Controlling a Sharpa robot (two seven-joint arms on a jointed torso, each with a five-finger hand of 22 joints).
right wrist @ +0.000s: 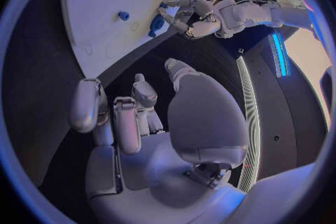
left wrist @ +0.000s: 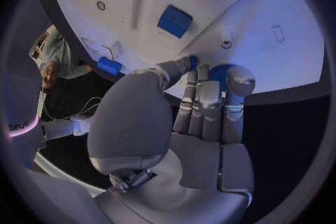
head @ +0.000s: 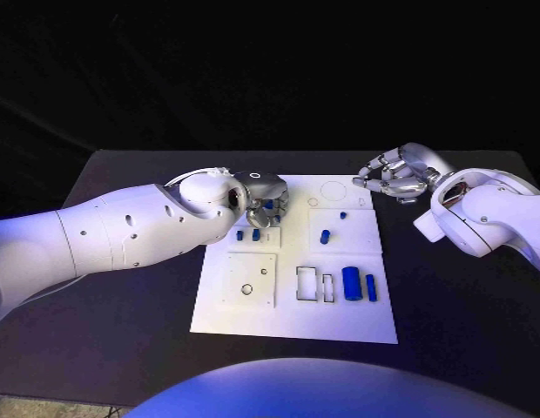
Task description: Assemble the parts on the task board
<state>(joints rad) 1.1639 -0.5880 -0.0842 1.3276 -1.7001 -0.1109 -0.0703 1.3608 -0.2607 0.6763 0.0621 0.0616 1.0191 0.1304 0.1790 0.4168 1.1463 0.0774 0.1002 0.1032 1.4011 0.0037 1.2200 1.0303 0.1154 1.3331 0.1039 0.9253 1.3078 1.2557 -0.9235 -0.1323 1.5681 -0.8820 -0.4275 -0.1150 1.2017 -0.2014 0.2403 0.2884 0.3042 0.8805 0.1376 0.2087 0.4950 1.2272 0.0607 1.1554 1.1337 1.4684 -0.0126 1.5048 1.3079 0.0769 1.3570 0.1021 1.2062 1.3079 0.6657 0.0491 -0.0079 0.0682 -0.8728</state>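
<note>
The white task board (head: 346, 326) lies in the middle of the black table. Small blue parts (head: 240, 233) stand near its upper left, others (head: 326, 235) at mid-board, and two taller ones (head: 352, 280) at the lower right. My left hand (head: 258, 198) hangs over the board's upper left, fingers pointing down. In the left wrist view its fingertips (left wrist: 210, 81) and thumb pinch a small blue part (left wrist: 218, 71) at the board. My right hand (head: 398, 174) hovers beside the board's upper right corner, fingers (right wrist: 126, 123) curled in with nothing in them.
Empty rectangular slots (head: 310, 283) and a square plate with small holes (head: 252, 280) take up the board's lower half. A round outline (head: 333, 189) marks its top edge. Bare black table (head: 471, 313) lies on both sides of the board.
</note>
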